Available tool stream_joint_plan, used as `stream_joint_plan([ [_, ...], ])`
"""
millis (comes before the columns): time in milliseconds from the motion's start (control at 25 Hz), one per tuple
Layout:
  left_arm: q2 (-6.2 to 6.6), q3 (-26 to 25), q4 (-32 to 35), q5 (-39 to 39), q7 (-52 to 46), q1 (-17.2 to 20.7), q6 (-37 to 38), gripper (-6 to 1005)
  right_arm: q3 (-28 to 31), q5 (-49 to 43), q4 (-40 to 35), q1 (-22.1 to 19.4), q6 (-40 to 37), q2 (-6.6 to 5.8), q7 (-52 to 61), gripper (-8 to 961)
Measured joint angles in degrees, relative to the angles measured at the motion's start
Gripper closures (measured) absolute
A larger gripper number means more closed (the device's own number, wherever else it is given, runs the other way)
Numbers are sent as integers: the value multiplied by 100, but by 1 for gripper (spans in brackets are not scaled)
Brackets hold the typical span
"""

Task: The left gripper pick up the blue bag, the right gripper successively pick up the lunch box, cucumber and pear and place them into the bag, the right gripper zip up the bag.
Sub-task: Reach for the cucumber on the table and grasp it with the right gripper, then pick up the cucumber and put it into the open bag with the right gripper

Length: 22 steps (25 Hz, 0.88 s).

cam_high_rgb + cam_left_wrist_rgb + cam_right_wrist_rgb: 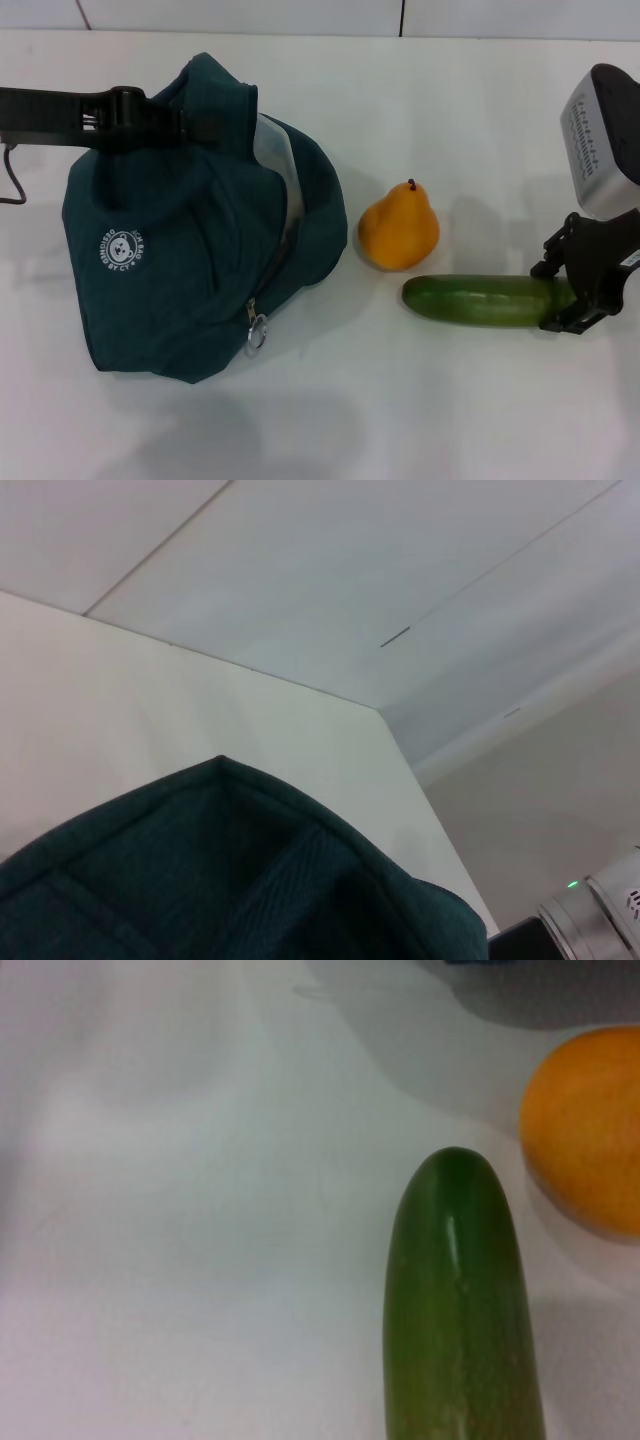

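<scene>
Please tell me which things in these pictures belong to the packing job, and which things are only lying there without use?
Belonging to the job:
- blue bag, held up at its top by the left end effector
- lunch box, its edge showing in the bag's opening
- cucumber, with the right end effector at its end
- pear

Only lying about:
- nothing loose; only the white table

The head view looks steeply down from above on the white counter (pixel 470 400), wide enough to take in both arms at its edges. The left wrist view sits very close over the blue bag (pixel 230 880) and faces up and outward past the counter's far corner to the wall; the bag also shows in the head view. The right wrist view hangs low over the counter, looking along the cucumber (pixel 460 1310) ahead of the right gripper (pixel 575 290), with the pear (pixel 585 1125) beyond; the head view shares both.
</scene>
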Motion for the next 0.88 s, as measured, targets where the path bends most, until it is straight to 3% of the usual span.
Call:
stream_joint_plan([
  [280, 0, 0, 0, 0, 0, 7, 0, 961, 67, 20, -113, -22, -93, 4, 9, 348],
  [640, 0, 0, 0, -1, 12, 14, 1, 961, 1267, 610, -708, -153, -877, -73, -70, 349],
  [880, 0, 0, 0, -1, 16, 11, 1, 961, 1414, 607, -848, 88, -1029, -148, -43, 349],
])
